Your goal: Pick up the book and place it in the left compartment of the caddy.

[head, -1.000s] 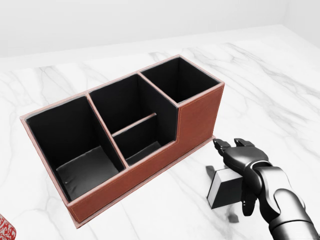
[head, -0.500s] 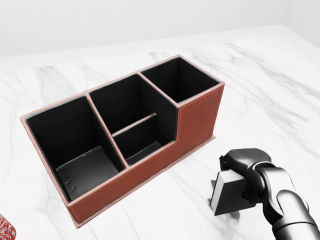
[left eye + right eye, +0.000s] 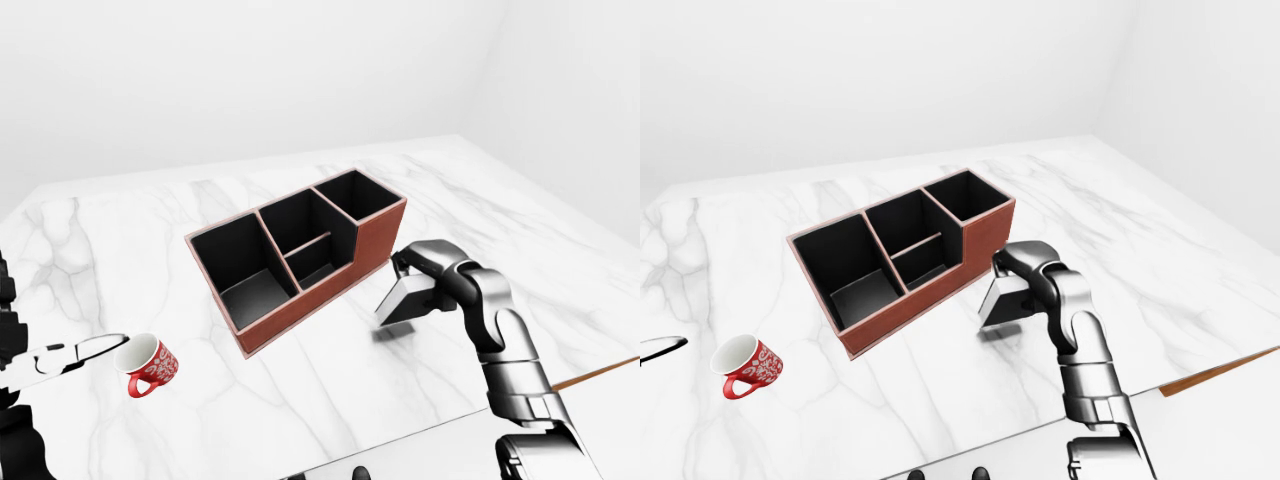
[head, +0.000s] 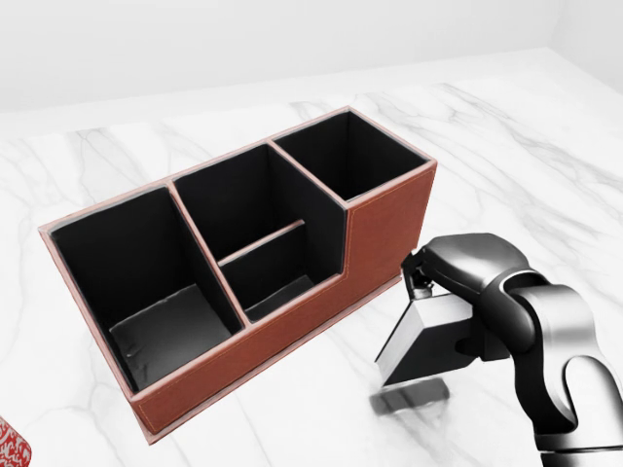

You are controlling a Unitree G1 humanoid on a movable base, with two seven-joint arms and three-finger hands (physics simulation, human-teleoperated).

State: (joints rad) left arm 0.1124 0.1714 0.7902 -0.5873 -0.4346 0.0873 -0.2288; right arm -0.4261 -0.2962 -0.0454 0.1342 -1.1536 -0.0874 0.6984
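**A:** What sits nearest the bottom edge of the eye views?

**B:** In the left-eye view the left hand (image 3: 85,352) lies low at the left edge, fingers spread loosely just beside a red mug (image 3: 148,364) that stands upright on the marble table (image 3: 120,240). Nothing is between those fingers.

**A:** And the right side?

**B:** The right hand (image 4: 443,292) has its fingers closed round the top of the book (image 4: 421,338). The book hangs tilted, its pale page edge turned toward the view's lower left, and a shadow shows on the marble beneath it, so it is clear of the table.

**A:** How does that compare with a second ago?

**B:** Then the book stood on the table near the bottom right of the head view with the hand reaching over it. Half a second ago the hand had clamped down on it. Now the book has risen and moved left and up in the head view, near the caddy's tall right end wall.

**A:** The caddy itself?

**B:** The caddy (image 4: 389,226) stands where it did, further up the table, brown outside and black inside. Its left compartment (image 4: 136,268) holds nothing, and the book is well apart from it.
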